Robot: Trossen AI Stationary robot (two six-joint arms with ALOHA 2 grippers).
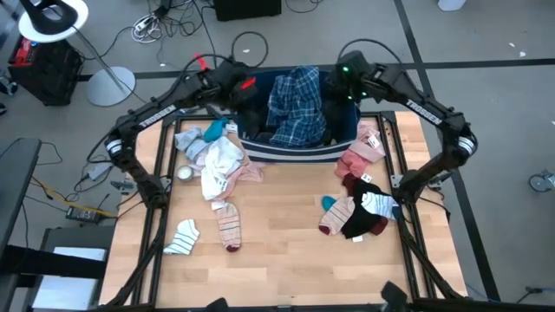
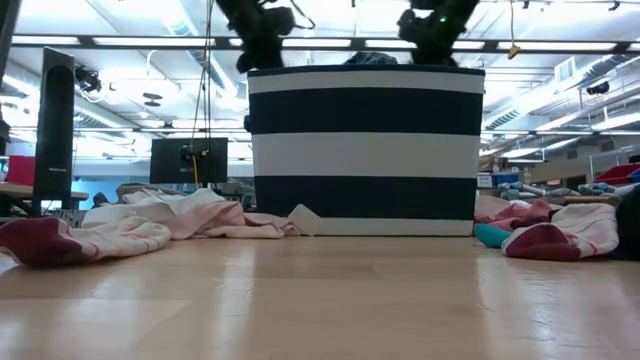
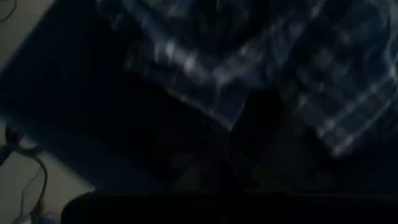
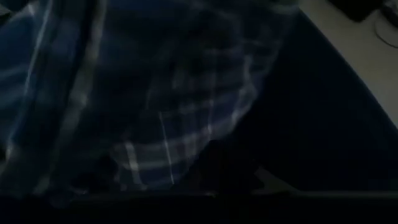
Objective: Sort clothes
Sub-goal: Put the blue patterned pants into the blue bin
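Blue plaid shirt heaped in striped bin at table's 12 o'clock. Left gripper at bin's 9 o'clock, right gripper at 3 o'clock; finger state: cannot tell. You: pinch single fabric layer, lift straight up, clear rim.

bin: 1 | plaid shirt: 1 | loose socks: maybe 4

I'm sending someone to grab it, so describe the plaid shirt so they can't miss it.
Find the dark blue bin with a white stripe at the table's far edge, between both arms. The blue plaid shirt is heaped inside it, the only checked fabric; the clothes on the table are plain or striped.
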